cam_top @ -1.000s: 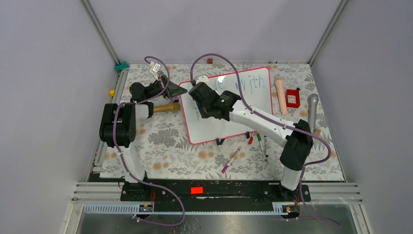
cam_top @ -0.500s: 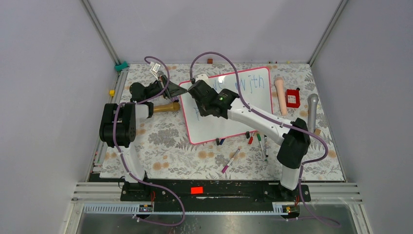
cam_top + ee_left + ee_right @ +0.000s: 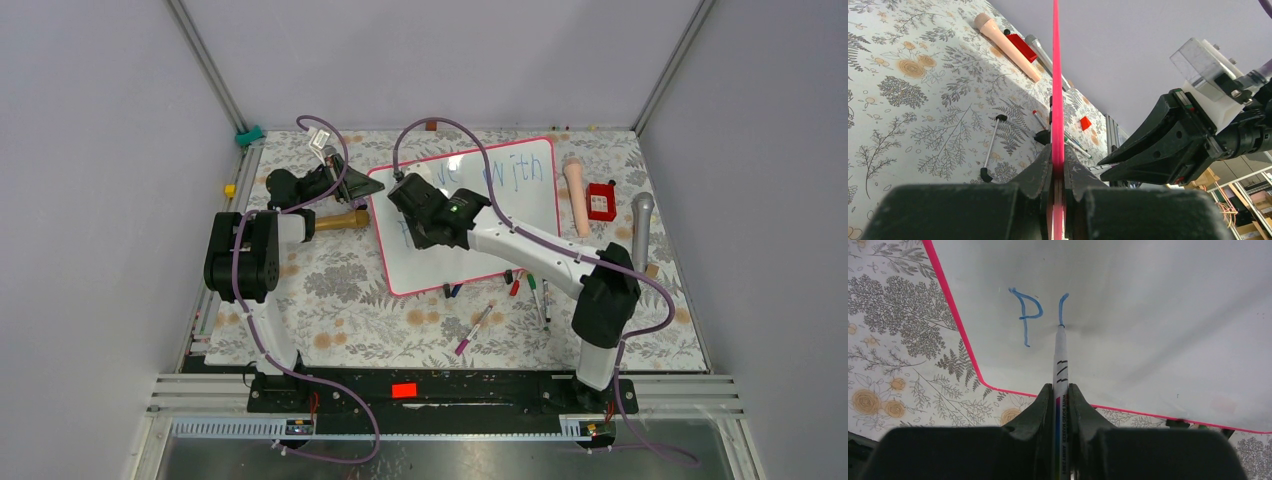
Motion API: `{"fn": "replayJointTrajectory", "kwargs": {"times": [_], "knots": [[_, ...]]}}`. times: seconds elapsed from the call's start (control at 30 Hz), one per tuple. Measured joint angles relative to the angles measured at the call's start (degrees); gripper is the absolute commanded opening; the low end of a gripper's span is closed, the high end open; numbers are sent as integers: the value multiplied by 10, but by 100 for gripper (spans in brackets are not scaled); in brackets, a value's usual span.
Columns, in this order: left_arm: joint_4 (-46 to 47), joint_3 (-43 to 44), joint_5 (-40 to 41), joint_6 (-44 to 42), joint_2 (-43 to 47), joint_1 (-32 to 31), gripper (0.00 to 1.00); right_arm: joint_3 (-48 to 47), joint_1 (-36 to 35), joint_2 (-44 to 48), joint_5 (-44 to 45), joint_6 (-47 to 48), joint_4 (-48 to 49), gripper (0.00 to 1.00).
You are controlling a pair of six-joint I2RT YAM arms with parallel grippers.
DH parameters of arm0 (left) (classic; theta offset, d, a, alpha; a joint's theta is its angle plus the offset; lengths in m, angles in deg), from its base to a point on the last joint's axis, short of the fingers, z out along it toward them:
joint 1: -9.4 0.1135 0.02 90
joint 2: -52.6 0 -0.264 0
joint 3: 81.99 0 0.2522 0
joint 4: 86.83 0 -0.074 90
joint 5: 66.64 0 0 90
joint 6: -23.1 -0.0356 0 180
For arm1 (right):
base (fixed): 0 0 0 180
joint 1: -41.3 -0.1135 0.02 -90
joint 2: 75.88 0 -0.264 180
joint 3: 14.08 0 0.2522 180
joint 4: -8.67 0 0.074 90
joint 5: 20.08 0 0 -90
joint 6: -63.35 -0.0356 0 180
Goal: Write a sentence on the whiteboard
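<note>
Right gripper (image 3: 1060, 390) has slid slightly across the whiteboard (image 3: 1158, 315) — clamped on the marker (image 3: 1061, 352), tip touching a blue stroke (image 3: 1062, 307); left gripper (image 3: 1058, 167) pinches its edge.

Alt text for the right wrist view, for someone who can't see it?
The right gripper is shut on a white marker pen whose tip meets the glossy white, pink-rimmed whiteboard at the end of a short blue stroke, beside a blue letter p.

Black-and-white arms (image 3: 530, 250), purple cables (image 3: 440, 121), black fingers (image 3: 1039, 412).
</note>
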Motion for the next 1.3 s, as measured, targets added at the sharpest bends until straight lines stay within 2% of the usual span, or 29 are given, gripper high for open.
{"fn": "replayJointTrajectory", "kwargs": {"times": [0.73,1.3], "knots": [[0,0,0,0,0,0,0,-38,28,-2,-5,-8,-13,0],[0,0,0,0,0,0,0,14,27,17,-18,-17,-13,0]]}}
